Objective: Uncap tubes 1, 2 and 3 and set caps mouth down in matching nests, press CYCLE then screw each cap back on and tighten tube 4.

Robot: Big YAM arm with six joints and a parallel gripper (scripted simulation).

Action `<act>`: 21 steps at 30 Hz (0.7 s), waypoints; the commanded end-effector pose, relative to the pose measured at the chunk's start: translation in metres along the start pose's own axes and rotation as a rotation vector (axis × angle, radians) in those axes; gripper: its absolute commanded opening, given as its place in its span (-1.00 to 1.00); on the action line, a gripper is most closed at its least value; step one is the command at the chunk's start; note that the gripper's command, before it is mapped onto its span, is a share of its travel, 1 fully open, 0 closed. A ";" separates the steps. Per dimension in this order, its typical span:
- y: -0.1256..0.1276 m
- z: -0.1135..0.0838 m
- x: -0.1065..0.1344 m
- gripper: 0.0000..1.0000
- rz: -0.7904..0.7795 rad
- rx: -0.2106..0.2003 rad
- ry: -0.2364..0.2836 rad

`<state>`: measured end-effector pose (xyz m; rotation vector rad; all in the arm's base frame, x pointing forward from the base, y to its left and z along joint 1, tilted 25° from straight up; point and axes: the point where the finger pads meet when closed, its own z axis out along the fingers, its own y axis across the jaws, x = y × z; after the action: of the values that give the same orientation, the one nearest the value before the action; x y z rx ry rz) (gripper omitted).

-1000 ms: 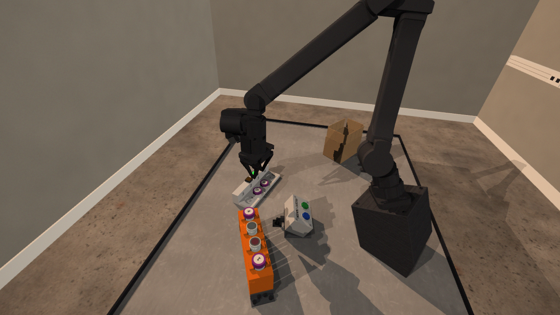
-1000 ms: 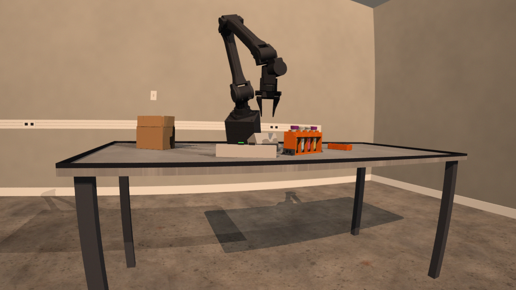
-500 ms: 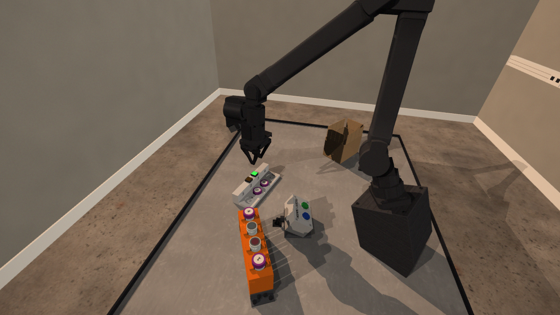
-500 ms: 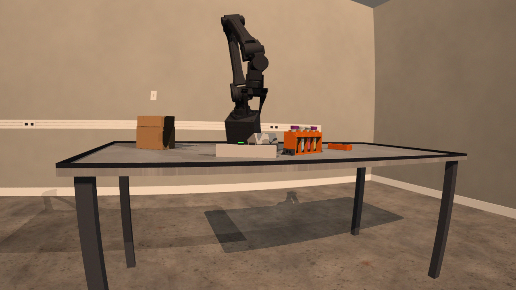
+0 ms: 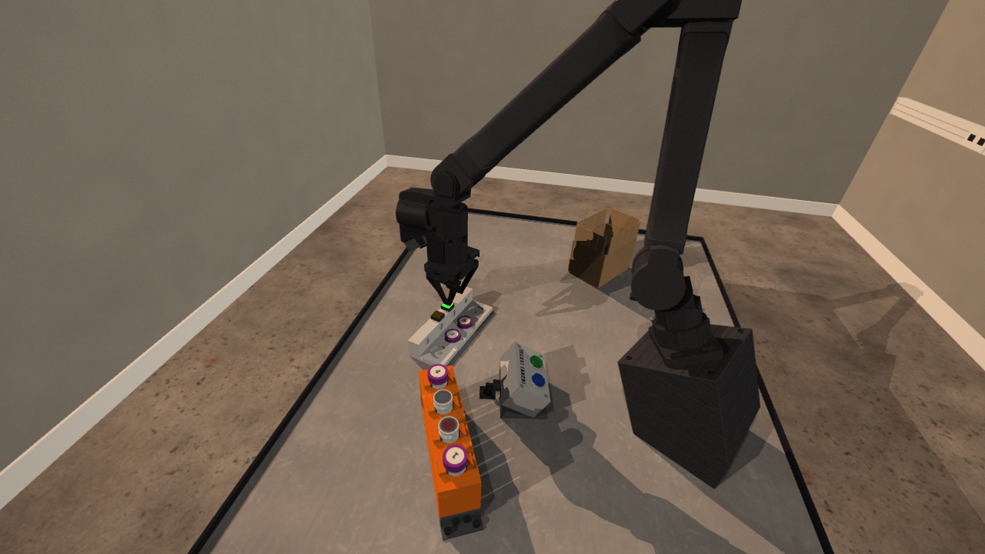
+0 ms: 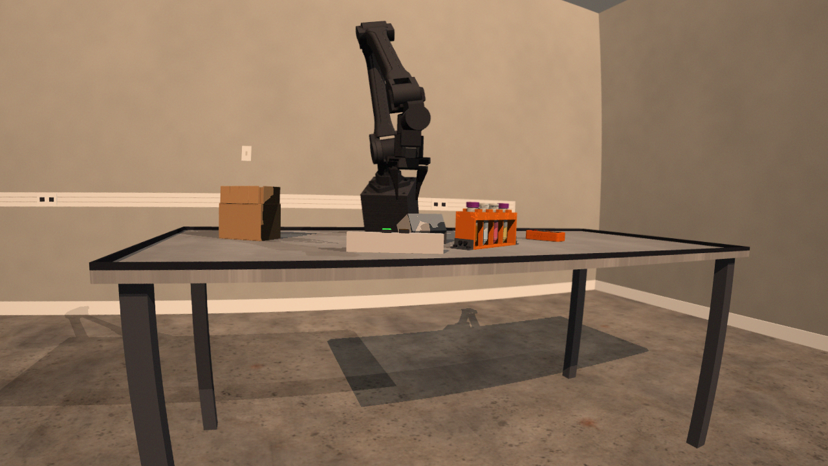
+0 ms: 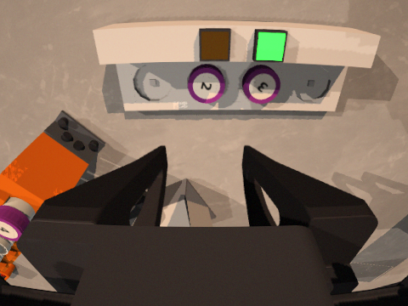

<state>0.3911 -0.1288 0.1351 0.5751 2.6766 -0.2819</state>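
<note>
Four tubes are counted, all upright in one orange block-shaped rack point(image 5: 459, 497) point(image 6: 466, 227) point(image 7: 51, 163) on a grey, black-rimmed worktop point(image 5: 358, 413) point(image 6: 260, 260) point(image 7: 204, 127). Four round purple caps with white, numbered tops are counted: cap 1 point(image 5: 454, 456) point(image 6: 503, 205) and cap 4 point(image 5: 437, 374) point(image 6: 472, 204) point(image 7: 10, 225) are seated on their tubes, while cap 2 point(image 5: 452, 335) point(image 7: 206, 85) and cap 3 point(image 5: 465, 322) point(image 7: 261, 84) are set number up in the two middle nests of a pale tray point(image 5: 421, 346) point(image 6: 395, 242) point(image 7: 140, 47). Tube 2 point(image 5: 448, 429) and tube 3 point(image 5: 442, 401) are uncapped. The tray is placed near the long edge opposite the arm, its long axis nearly parallel to that edge; the rack's is angled to it. Of two square lamps, the green lamp point(image 5: 446, 306) point(image 6: 386, 230) point(image 7: 270, 46) is lit and the amber lamp point(image 5: 437, 315) point(image 6: 403, 231) point(image 7: 215, 45) is dark. Two keys, a green key point(image 5: 535, 361) and a blue key point(image 5: 538, 379), are carried by one grey housing point(image 5: 526, 401) point(image 6: 425, 222) point(image 7: 176, 214). One brown cardboard box point(image 5: 616, 251) point(image 6: 240, 217) is stood near a corner on the arm's side. The black tool point(image 5: 447, 303) point(image 6: 408, 195) point(image 7: 204, 155) is held partly open above the worktop, nothing gripped.
</note>
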 end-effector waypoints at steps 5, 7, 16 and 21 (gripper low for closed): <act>-0.004 0.043 -0.004 -0.06 -0.005 0.004 0.002; -0.004 0.049 -0.016 -0.06 -0.002 0.002 -0.018; -0.005 0.087 -0.007 -0.06 -0.005 0.004 -0.002; -0.005 0.101 -0.010 -0.06 -0.004 0.005 -0.009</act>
<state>0.4248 -0.1558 0.0527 0.5767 2.6777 -0.2846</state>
